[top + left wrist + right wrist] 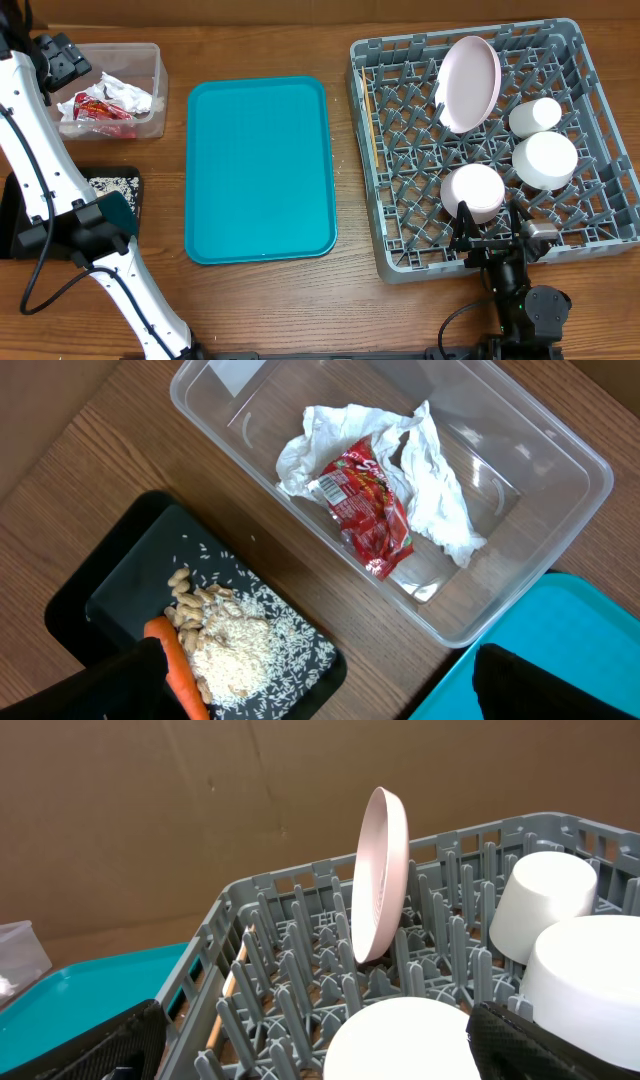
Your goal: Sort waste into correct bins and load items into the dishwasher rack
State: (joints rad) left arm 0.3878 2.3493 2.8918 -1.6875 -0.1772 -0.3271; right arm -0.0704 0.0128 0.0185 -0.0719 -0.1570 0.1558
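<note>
Brown wood-grain table (260,40) runs under everything, with a plain cardboard wall (150,800) behind the far side in the right wrist view. At the upper left of the overhead frame sits the clear tub (150,60). Inside it the red wrapper (370,510) lies on top of the crumpled white napkin (440,490).

Just below the tub is the black tray (130,560), holding a heap of beige grains (235,650) with the carrot (180,670) touching their lower left edge. The left claw (320,655) hangs over the clear tub's left side, fingers spread wide and empty. One finger partly hides the carrot in the wrist view, and the white left arm (30,130) crosses the black tray's left side in the overhead view.

The teal tray fills the middle of the overhead frame, between the bins and the grey rack (590,60) on the right. In the rack the pink plate (470,82) stands on edge between pegs, leaning a little. The cup (535,116), the right bowl (545,160) and the near bowl (473,192) sit close together and look to be upside down. A thin wooden stick (372,125) lies along the rack's left wall.

The right claw (315,1020) hovers at the rack's lower edge, over the near bowl, also spread wide and gripping nothing.
</note>
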